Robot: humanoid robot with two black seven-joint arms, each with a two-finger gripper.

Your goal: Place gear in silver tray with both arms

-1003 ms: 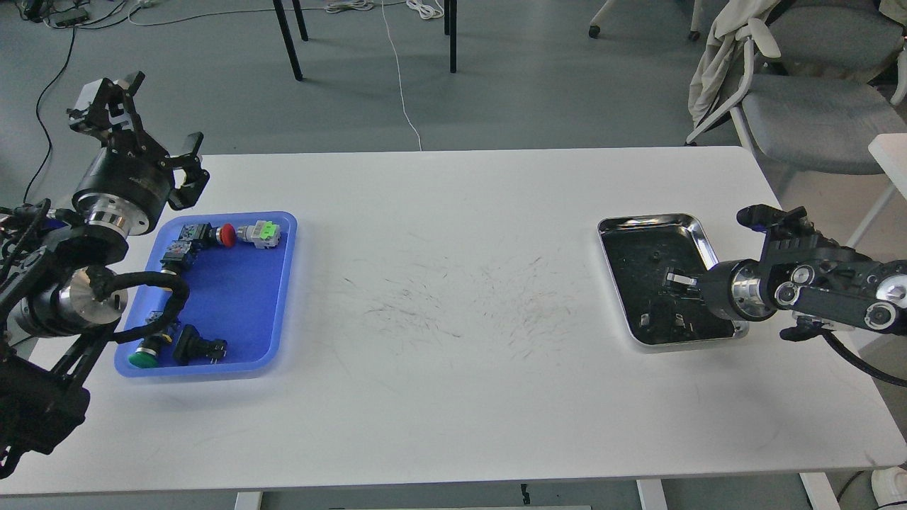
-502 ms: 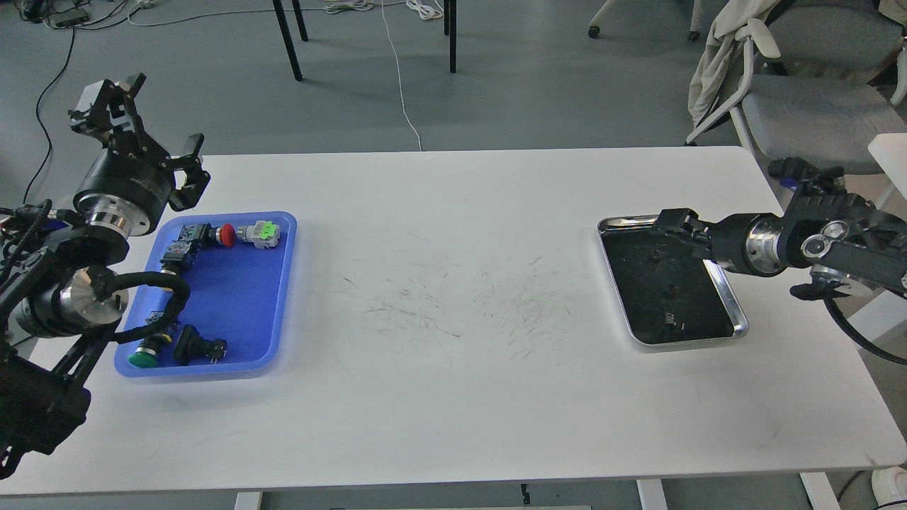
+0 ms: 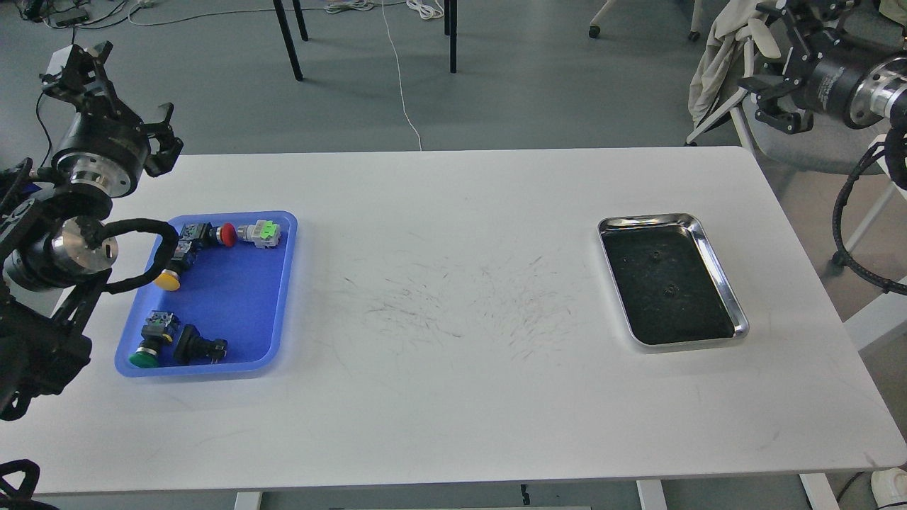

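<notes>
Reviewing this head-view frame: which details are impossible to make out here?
- Shiny rectangular silver tray: specks on its black floor too small to identify.
- Blue plastic tray: the left arm's black cable crosses its far-left corner.

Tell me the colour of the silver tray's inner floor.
Black, inside the silver tray's shiny rim; the head view shows it.
</notes>
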